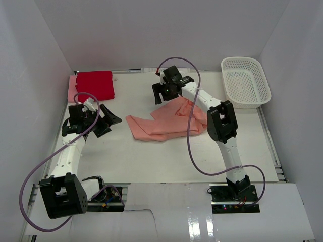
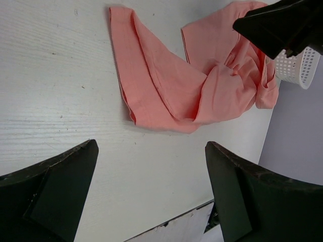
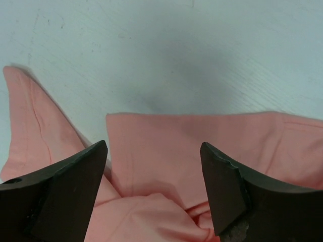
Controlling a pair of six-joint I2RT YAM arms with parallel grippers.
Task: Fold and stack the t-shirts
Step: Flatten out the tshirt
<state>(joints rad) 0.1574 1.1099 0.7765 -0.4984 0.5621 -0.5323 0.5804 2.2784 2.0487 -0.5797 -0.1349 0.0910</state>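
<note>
1. Left gripper (image 1: pixel 108 119): hovering well above the white table (image 1: pixel 151 156), jaws standing wide apart, gripping nothing. Its wrist view is showing bare tabletop between its fingers (image 2: pixel 65 186).

2. Crumpled salmon-pink cotton t-shirt (image 1: pixel 166 121): lying loose on the table just ahead of the left gripper, partly doubled over, one long folded edge running toward that gripper and the bunched part lying farther off. It is unfolded and unstacked.

3. Right gripper (image 1: pixel 164 93): hanging over the far edge of the salmon-pink t-shirt, jaws spread wide, clamping nothing. Its wrist view is showing a flat fold of cloth between and below its fingers (image 3: pixel 60 186). Whether the tips are touching the cloth cannot be told.

4. Folded red t-shirt (image 1: pixel 95 84): sitting beyond the left gripper at the far left corner, resting on a folded pale pink garment (image 1: pixel 72 91).

5. White perforated plastic basket (image 1: pixel 246 80): standing well off to the right gripper's right, at the far corner.
</note>
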